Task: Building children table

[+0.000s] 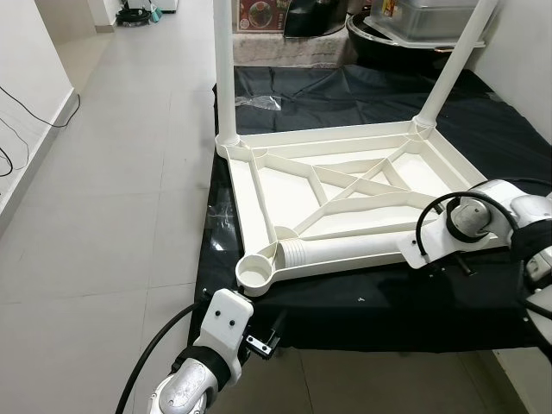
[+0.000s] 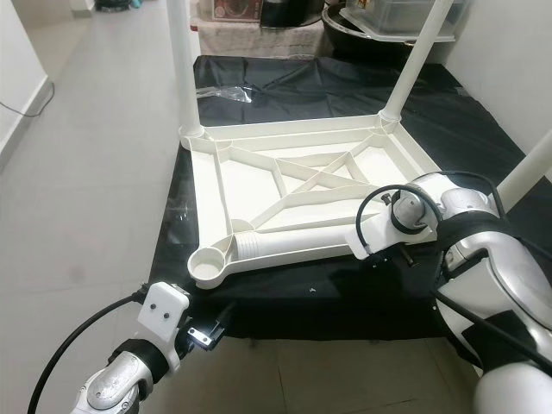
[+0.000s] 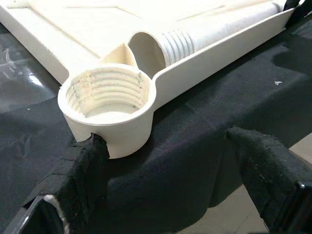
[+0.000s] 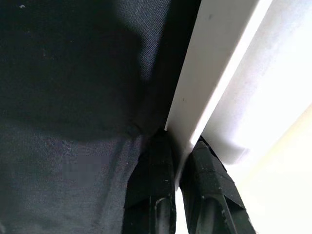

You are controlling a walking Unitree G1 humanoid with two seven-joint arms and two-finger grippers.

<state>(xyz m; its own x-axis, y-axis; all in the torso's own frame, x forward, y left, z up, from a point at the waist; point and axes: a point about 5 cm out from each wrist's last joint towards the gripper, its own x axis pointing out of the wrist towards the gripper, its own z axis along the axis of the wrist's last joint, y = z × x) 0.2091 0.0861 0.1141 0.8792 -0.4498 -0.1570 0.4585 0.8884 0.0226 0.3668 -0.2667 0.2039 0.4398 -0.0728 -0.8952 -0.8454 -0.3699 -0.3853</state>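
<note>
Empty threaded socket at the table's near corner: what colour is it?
Cream-white, like the rest of the tabletop; the socket shows best in the left wrist view.

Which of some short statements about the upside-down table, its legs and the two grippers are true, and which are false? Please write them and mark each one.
1. The white table top lies upside down on a black cloth. True.
2. All four corner sockets hold legs. False: the empty threaded socket has none.
3. A loose leg lies inside the frame. True.
4. The right gripper is open, clear of the table. False: it pinches the table's rim.
5. The left gripper is open near the empty socket. True.
</note>
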